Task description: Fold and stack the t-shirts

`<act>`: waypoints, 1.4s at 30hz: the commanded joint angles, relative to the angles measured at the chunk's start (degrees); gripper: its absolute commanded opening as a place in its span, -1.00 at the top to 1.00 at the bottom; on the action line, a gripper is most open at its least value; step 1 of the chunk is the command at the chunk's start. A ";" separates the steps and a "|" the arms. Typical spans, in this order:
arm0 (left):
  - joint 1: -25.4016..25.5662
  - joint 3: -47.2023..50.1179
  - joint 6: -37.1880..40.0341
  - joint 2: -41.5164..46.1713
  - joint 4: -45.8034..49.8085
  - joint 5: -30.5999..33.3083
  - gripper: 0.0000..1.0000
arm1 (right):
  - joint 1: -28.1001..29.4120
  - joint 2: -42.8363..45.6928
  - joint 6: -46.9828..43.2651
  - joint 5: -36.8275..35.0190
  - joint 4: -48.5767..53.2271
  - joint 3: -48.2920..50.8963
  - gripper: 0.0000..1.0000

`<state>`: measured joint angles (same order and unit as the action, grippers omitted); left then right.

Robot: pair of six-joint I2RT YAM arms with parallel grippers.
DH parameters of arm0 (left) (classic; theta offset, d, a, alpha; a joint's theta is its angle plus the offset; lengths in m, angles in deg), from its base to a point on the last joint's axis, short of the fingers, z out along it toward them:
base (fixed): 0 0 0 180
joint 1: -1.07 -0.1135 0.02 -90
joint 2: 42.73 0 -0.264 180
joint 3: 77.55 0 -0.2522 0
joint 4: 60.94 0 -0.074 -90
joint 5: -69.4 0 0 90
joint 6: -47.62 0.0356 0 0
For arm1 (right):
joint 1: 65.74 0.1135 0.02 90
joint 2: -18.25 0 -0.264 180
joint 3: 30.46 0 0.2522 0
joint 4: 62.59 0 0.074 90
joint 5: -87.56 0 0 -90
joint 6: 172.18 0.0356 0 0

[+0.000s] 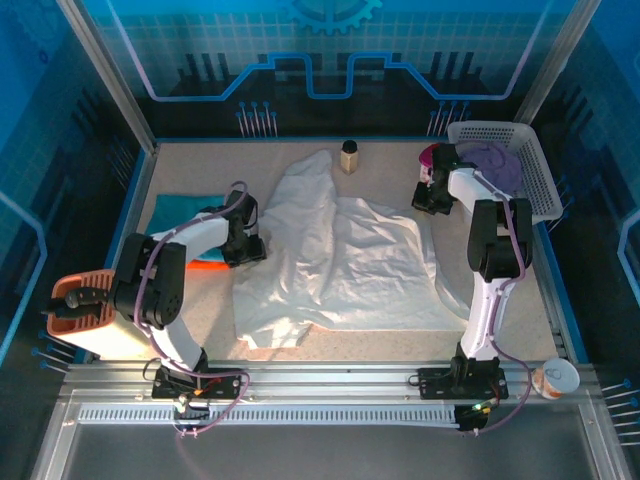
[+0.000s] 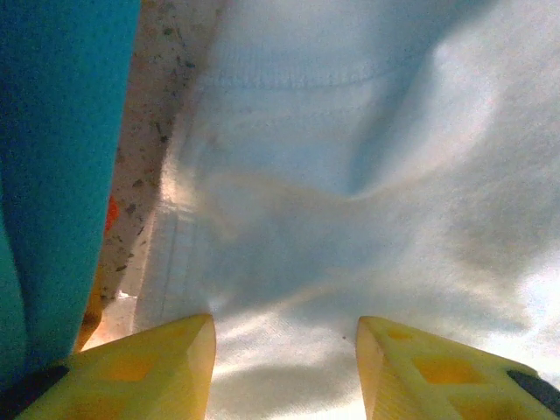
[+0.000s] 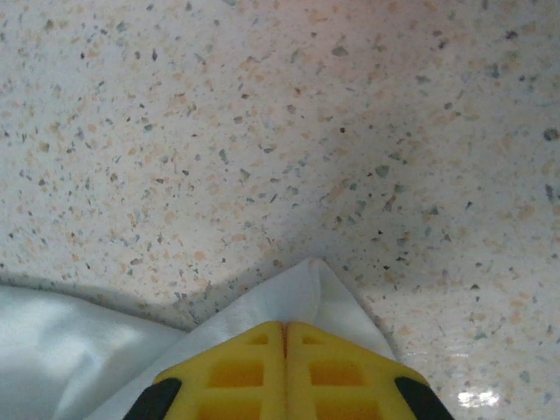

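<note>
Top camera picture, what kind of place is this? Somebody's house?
Probably a robot lab or demo booth, not a house: a left arm and right arm bolted to a metal rail at a speckled table, blue walls printed with circuit lines, and a white t-shirt laid out for folding.

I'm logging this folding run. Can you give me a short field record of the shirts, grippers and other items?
white shirt: large white cloth t-shirt, spread crumpled mid-table
teal shirt: teal cloth t-shirt, folded, table's left
orange shirt: orange cloth t-shirt, peeking from under the teal one
left gripper: open, over the white shirt's edge
right gripper: shut on a white shirt corner
other: white plastic mesh basket, far right; small tan bottle, rear
</note>
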<state>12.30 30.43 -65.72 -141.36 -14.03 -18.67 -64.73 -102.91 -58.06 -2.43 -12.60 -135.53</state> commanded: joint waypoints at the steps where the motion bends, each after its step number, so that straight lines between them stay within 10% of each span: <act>1: 0.20 1.29 -0.40 1.67 0.71 1.23 0.06 | 0.66 0.46 0.12 -0.01 1.13 -1.19 1.00; 25: -2.11 4.47 -1.58 0.33 -0.65 -0.03 0.33 | -1.84 7.24 4.37 -18.73 2.81 -8.80 0.91; 27: -2.08 4.62 -1.72 0.99 -0.20 -0.44 0.29 | -2.39 6.21 4.86 -18.76 3.64 -8.80 0.76; 35: -2.08 4.56 -3.10 9.18 3.41 -4.63 -0.05 | -1.12 10.32 1.37 -11.13 -0.12 -5.06 -0.94; 42: -0.43 6.49 -4.68 18.64 8.53 -8.35 -0.17 | 2.98 21.62 -2.21 -9.63 -2.31 2.79 -0.99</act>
<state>11.01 35.02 -68.84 -126.26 -10.08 -23.87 -63.61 -87.89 -58.30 -13.88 -13.41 -135.68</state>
